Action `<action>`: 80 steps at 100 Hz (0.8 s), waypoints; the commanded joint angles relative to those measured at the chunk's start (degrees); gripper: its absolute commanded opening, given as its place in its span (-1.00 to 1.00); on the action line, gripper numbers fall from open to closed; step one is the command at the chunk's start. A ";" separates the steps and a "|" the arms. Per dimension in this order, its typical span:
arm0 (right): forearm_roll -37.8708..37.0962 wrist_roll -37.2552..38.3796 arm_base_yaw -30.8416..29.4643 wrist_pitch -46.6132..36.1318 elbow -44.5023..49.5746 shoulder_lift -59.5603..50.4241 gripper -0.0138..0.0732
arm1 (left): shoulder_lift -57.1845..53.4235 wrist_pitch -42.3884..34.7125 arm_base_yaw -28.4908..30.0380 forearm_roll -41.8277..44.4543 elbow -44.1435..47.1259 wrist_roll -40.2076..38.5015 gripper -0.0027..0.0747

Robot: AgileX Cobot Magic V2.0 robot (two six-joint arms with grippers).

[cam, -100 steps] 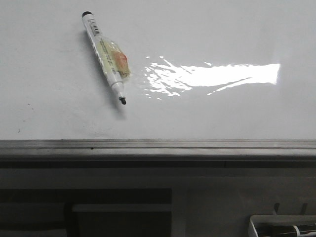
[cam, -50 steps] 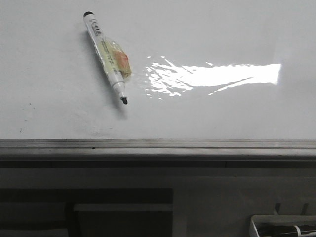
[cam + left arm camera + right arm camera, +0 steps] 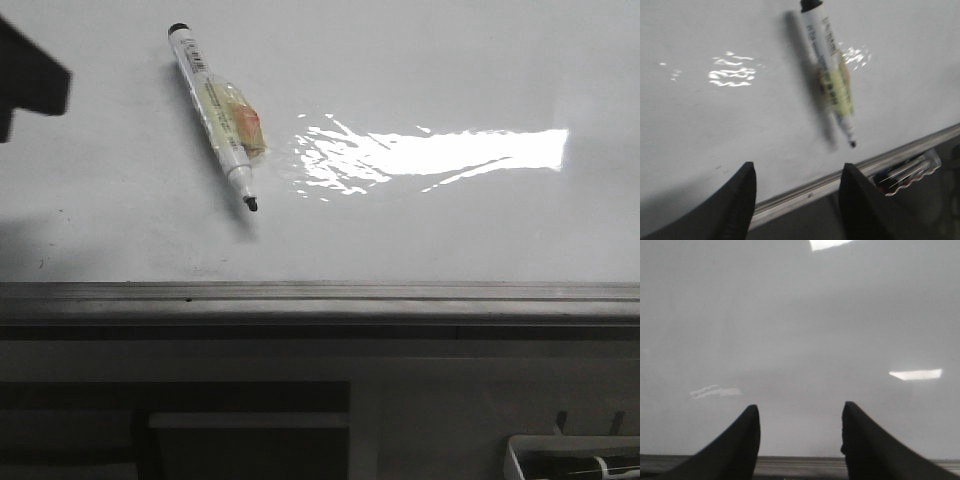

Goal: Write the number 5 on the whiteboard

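My left fingers, spread and empty, have just come near the marker (whiteboard unmarked), so pickup comes next.

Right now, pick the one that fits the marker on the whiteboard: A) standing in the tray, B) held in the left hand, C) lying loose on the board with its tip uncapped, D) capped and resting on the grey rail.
C: the marker lies flat on the whiteboard with its dark tip bare, and the left hand is open and short of it, with nothing between its fingers.
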 commanded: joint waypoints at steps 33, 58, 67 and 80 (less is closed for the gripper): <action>-0.49 -0.91 0.84 -3.58 -2.20 1.09 0.08 | 12.47 -21.80 -12.11 -13.79 -2.30 -1.28 -0.03; -0.49 -0.91 0.84 -3.58 -2.20 1.09 0.08 | 16.25 -26.13 -12.37 -16.40 -2.30 -1.28 -0.03; -0.49 -0.91 0.84 -3.58 -2.20 1.09 0.08 | 16.51 -26.52 -12.37 -17.13 -2.40 -1.28 -0.03; -0.49 -0.91 0.84 -3.58 -2.20 1.09 0.08 | 16.51 -25.21 -12.78 -17.63 -2.66 -1.28 -0.03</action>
